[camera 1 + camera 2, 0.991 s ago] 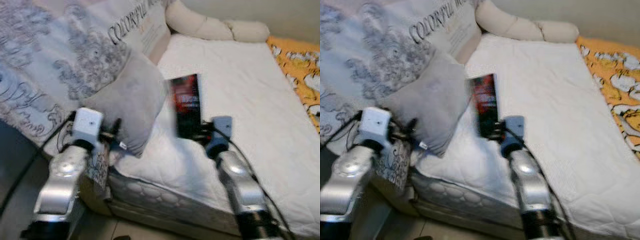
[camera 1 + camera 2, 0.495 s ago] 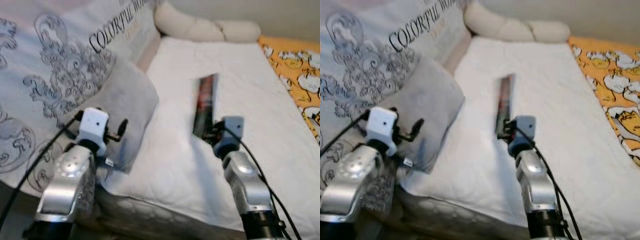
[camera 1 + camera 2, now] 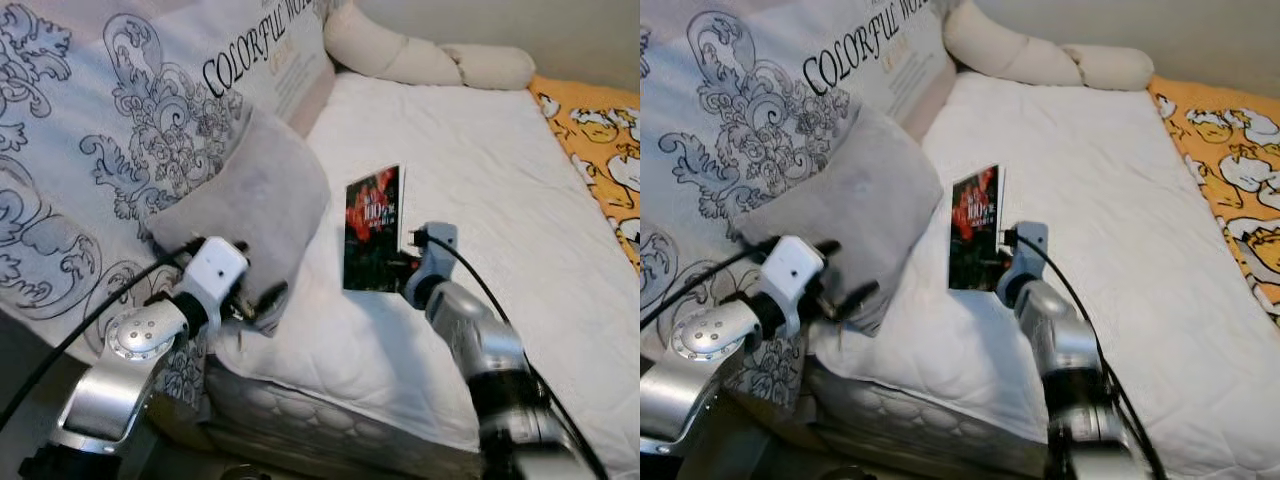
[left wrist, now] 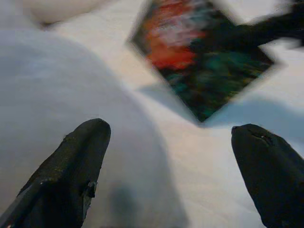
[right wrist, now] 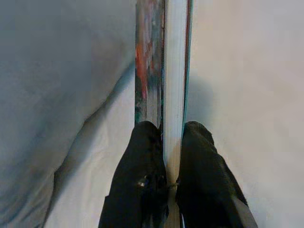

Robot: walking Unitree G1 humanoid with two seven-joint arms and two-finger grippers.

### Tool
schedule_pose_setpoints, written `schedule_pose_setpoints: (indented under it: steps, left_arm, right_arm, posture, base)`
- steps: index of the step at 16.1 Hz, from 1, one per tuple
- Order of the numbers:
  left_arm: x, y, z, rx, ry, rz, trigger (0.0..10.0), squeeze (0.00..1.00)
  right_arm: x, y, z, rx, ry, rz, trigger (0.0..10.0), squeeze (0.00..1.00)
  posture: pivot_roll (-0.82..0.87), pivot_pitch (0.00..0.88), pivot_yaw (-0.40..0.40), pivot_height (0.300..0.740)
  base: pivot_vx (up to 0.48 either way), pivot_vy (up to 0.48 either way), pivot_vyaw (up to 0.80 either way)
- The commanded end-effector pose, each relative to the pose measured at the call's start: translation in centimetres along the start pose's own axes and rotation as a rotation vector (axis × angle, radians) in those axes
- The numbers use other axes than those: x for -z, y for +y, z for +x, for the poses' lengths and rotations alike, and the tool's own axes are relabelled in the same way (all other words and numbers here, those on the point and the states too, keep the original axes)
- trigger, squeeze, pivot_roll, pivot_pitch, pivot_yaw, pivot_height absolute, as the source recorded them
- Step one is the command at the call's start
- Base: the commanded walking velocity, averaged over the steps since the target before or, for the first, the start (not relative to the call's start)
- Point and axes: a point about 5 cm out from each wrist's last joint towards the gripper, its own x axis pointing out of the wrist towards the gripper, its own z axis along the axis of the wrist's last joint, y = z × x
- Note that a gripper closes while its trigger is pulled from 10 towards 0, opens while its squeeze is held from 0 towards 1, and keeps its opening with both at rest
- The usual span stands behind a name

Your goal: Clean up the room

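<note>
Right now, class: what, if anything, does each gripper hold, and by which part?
The right gripper pinches the book by its side edge. The left gripper is open, holding nothing.

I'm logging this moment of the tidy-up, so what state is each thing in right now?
book: held upright over the mattress
right gripper: shut on the book
left gripper: open, beside the grey pillow
grey pillow: leaning against the patterned duvet
mattress: covered with a white pad

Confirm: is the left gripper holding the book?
No; the left gripper is open beside the grey pillow, while the right gripper clamps the book.
</note>
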Motion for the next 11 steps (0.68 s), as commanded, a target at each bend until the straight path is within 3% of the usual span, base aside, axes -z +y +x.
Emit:
schedule_pose_setpoints:
  steps: [1, 3, 4, 6, 7, 9, 10, 11]
  left_arm:
    - [-0.2, -0.2, 0.3, 0.084, 0.017, 0.013, 10.0, 0.00]
    - [0.2, -0.7, 0.3, 0.201, 0.074, 0.014, 10.0, 0.00]
    - [0.4, -1.0, 0.1, 0.264, 0.095, 0.005, 10.0, 0.00]
    - [0.5, -1.0, 0.1, 0.280, 0.103, -0.002, 10.0, 0.00]
    - [0.6, -1.0, 0.1, 0.298, 0.121, -0.004, 10.0, 0.00]
    - [0.8, -1.0, 0.0, 0.325, 0.153, -0.009, 10.0, 0.00]
    - [0.9, -1.0, -0.1, 0.330, 0.169, -0.012, 10.0, 0.00]
    - [1.0, -1.0, -0.2, 0.330, 0.176, -0.014, 10.0, 0.00]
  right_arm:
    - [-0.7, -0.3, 0.3, -0.009, 0.024, 0.081, 10.0, 0.00]
    - [-0.3, -0.7, 1.0, -0.032, 0.095, 0.155, 10.0, 0.00]
    - [-0.2, -0.9, 1.2, -0.069, 0.115, 0.242, 10.0, 0.00]
    - [-0.1, -0.9, 1.2, -0.106, 0.129, 0.322, 10.0, 0.00]
    - [0.2, -1.4, 1.2, -0.093, 0.152, 0.328, 10.0, 0.00]
    - [1.1, -2.0, 1.1, -0.055, 0.205, 0.253, 10.0, 0.00]
    - [1.8, -2.5, 1.0, -0.007, 0.235, 0.189, 10.0, 0.29]
    - [2.1, -2.8, 1.0, 0.023, 0.242, 0.167, 10.0, 1.00]
  posture:
    - [0.04, 0.000, -0.048, 0.740]
    - [0.03, 0.000, -0.042, 0.740]
    - [0.03, 0.000, -0.035, 0.740]
    - [0.02, 0.000, -0.030, 0.740]
    - [0.03, 0.000, -0.026, 0.740]
    - [0.04, 0.000, -0.023, 0.740]
    - [0.05, 0.000, -0.023, 0.740]
    - [0.05, 0.000, -0.022, 0.740]
  base:
    - [0.000, 0.000, 0.00]
    - [0.000, 0.000, 0.00]
    - [0.000, 0.000, 0.00]
    - [0.000, 0.000, 0.00]
    - [0.000, 0.000, 0.00]
    - [0.000, 0.000, 0.00]
    - [0.000, 0.000, 0.00]
    - [0.000, 0.000, 0.00]
